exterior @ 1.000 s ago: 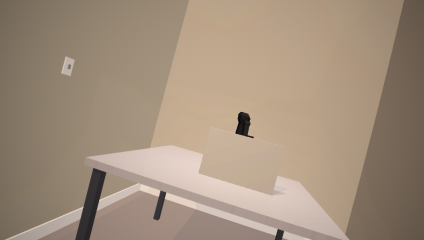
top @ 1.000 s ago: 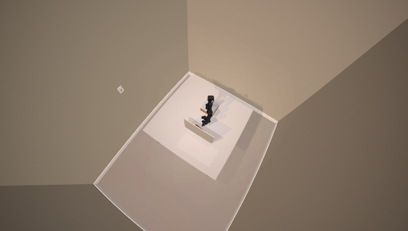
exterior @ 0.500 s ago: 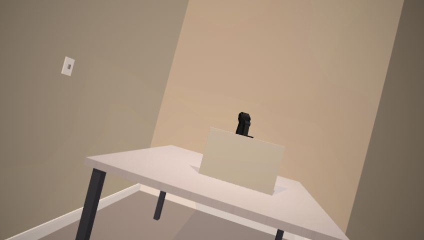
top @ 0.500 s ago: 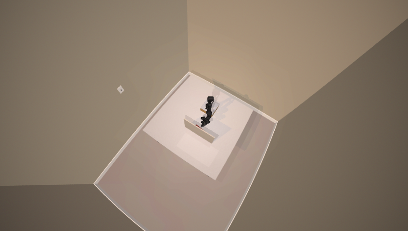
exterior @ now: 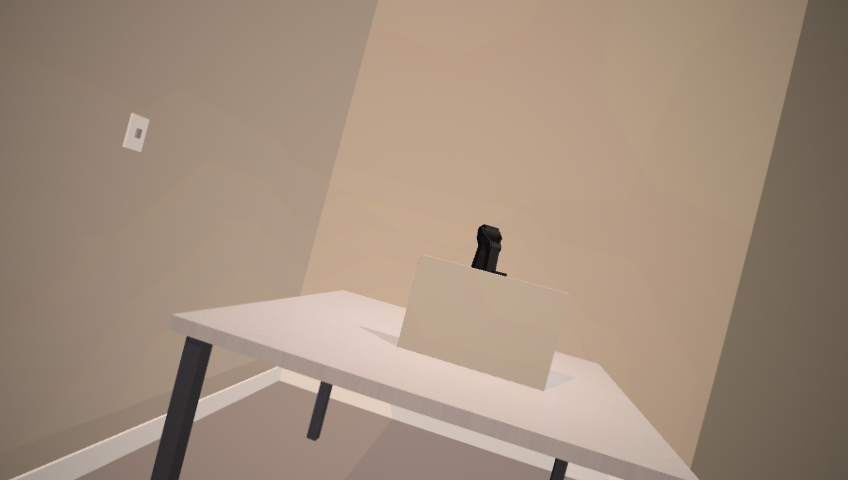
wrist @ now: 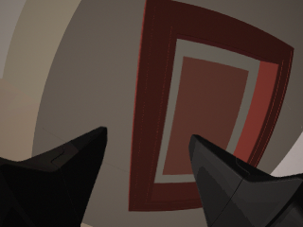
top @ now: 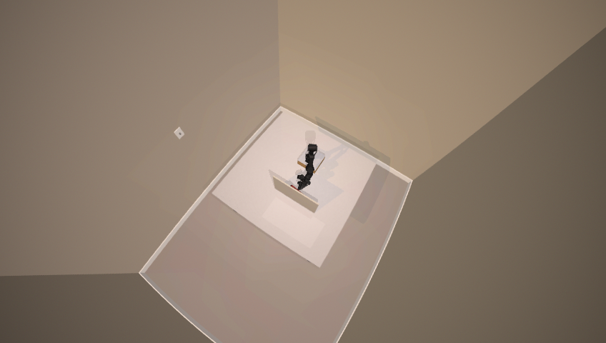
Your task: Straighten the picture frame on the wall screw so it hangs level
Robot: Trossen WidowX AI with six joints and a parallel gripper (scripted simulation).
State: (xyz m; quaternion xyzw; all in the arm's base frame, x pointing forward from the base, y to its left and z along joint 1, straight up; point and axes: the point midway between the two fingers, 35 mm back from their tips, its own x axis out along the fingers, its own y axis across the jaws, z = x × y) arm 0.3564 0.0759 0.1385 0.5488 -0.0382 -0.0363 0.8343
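1. picture frame (top: 293, 186) (wrist: 149, 95): on the arm-side face of the upright panel (top: 294, 195) (exterior: 482, 321) (wrist: 90, 95), which stands on the pale table (top: 242, 186) (exterior: 267, 327); the exterior view shows only the panel's back
2. finish: broad dark red border with thin inner lines, a narrow grey band inside it, and a plain, dull brick-red centre
3. inner edge: a brighter red strip shows along one long side, at the right of the wrist view
4. attitude: the outline looks skewed and curved in the wrist view; whether it hangs level cannot be told
5. gripper (top: 301, 186) (wrist: 150, 138): fingers apart with nothing between them, facing the panel; one fingertip overlaps the picture's centre in the wrist view, and contact cannot be confirmed
6. arm (top: 309, 167) (exterior: 487, 246): black, its upper part visible above the panel's top edge in the exterior view
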